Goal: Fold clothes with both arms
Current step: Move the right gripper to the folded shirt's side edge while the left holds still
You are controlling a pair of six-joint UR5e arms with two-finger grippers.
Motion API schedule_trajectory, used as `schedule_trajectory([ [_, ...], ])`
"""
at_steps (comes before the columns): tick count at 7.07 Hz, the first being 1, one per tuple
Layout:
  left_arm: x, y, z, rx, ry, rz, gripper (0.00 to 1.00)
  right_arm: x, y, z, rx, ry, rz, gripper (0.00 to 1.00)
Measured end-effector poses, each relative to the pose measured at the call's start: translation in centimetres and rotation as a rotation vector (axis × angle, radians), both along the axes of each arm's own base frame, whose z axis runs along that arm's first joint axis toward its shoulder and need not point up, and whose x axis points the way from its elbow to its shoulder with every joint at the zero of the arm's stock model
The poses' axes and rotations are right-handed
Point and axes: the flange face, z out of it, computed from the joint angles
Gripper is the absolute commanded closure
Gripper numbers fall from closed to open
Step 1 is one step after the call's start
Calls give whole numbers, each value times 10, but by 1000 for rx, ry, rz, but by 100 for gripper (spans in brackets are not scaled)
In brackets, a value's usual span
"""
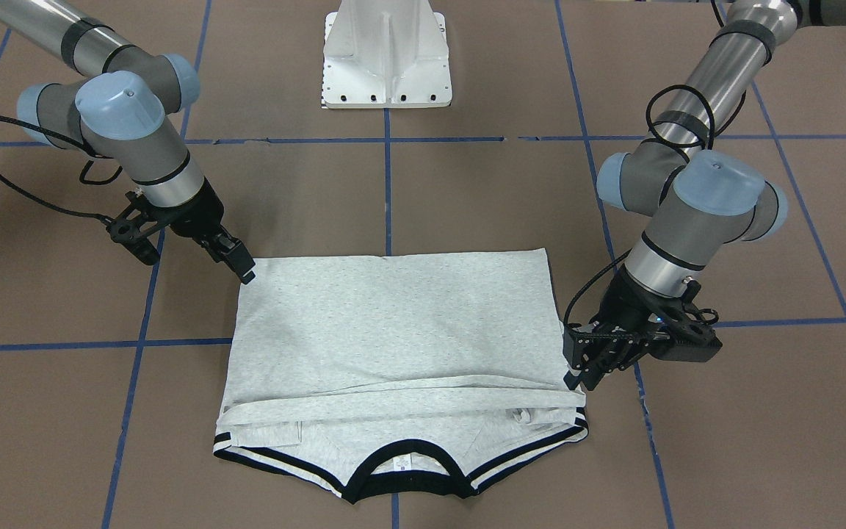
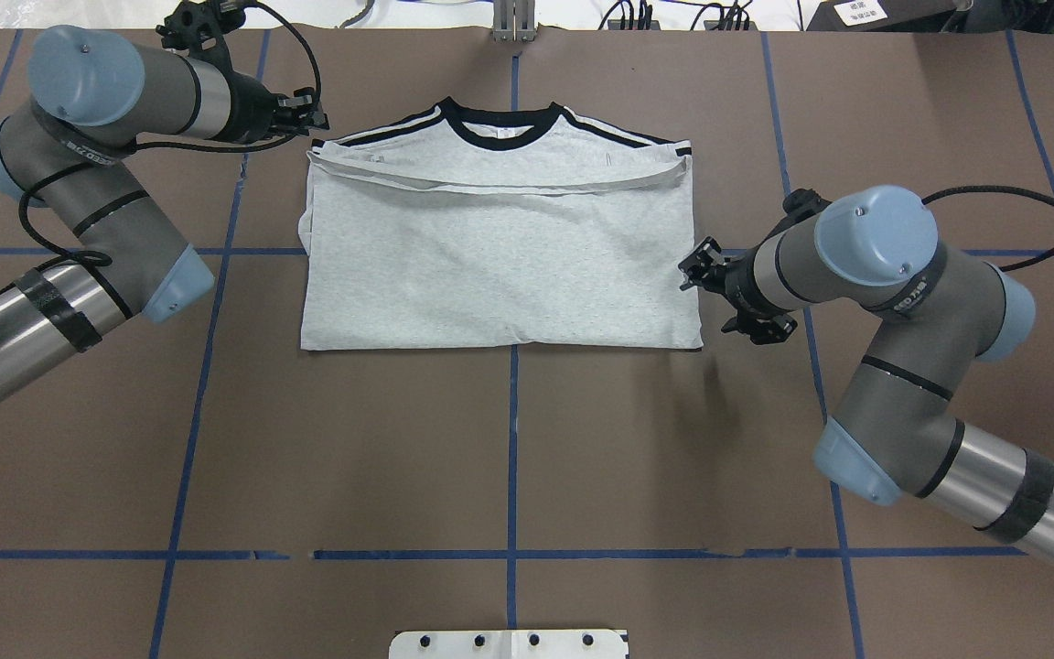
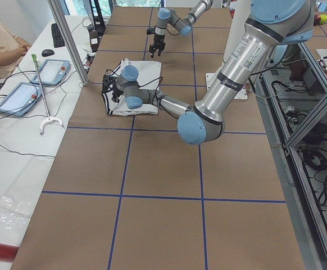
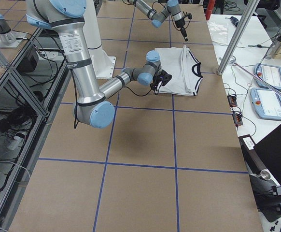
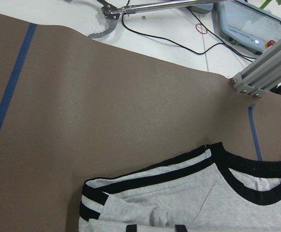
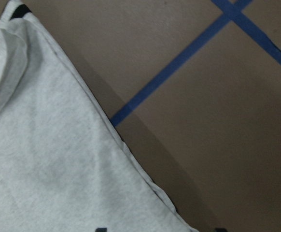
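l gripper [image 2: 312, 114] sits at the far-left of the table [image 2: 509, 439], just beside the shirt's striped shoulder corner. in its wrist cam the tips are partway apart w/ grey cloth btwn them; can't tell if they touch it, so nothing held imo. t-shirt [image 2: 500, 265] lies flat mid-table, already doubled: bottom half laid up over the chest, hem edge [image 2: 490, 188] running just short of the black neck trim [image 2: 500, 137], print hidden. r gripper [image 2: 692, 267] is at the shirt's right edge, nearer the crease side than the collar, tips spread wide w/ the side edge btwn them, gripping nothing. prob the step in hand = lining up grasps for the next fold. the two pincers aren't level w/ each other, so match them first: same end of the shirt, or the two ends of one side if it's a side fold. come down low enough to catch every layer, not just the top sheet, else the hem flap will slide. close both together, lift only a little, keep light tension across so the cloth doesn't sag, lay it down edge to edge.
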Motion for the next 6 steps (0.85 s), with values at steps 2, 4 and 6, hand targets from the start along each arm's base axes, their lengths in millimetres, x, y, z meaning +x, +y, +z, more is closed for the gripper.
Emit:
schedule_trajectory([
  [2,0,1,-2,3,4,1,62,-12,19,13,-10,-8,11,23],
  [4,0,1,-2,1,2,0,62,-28,25,16,-1,3,9,26],
  [6,-1,0,-2,1,2,-2,62,-42,18,16,2,14,12,35],
])
